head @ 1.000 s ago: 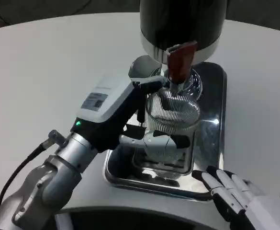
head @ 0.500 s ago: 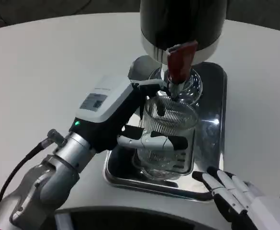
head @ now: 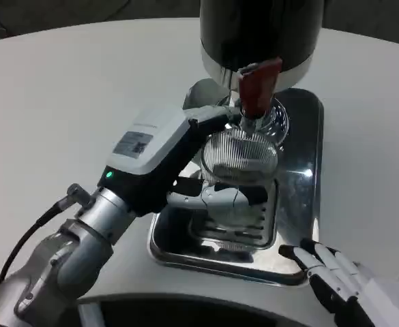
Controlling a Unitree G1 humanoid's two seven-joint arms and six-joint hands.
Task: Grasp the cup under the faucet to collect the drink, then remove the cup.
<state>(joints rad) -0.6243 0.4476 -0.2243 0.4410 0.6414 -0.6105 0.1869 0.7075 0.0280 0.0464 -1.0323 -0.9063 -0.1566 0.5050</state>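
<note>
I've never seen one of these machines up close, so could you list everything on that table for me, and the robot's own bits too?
Table: one, white, under everything.
Drink dispenser: one, black body with silver band, at the tray's far end.
Faucet lever: one, dark red, on the dispenser's front.
Tray: one, shiny silver metal, below the faucet.
Cup: one, clear ribbed, tilted under the faucet, above the tray.
Left hand: one, white and black, grips the cup.
Right hand: one, white and black, fingers apart, near the tray's front corner.

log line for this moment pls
left hand: grips clear ribbed cup | cup: tilted, under red faucet lever | right hand: idle by steel tray | pour: cannot tell
</note>
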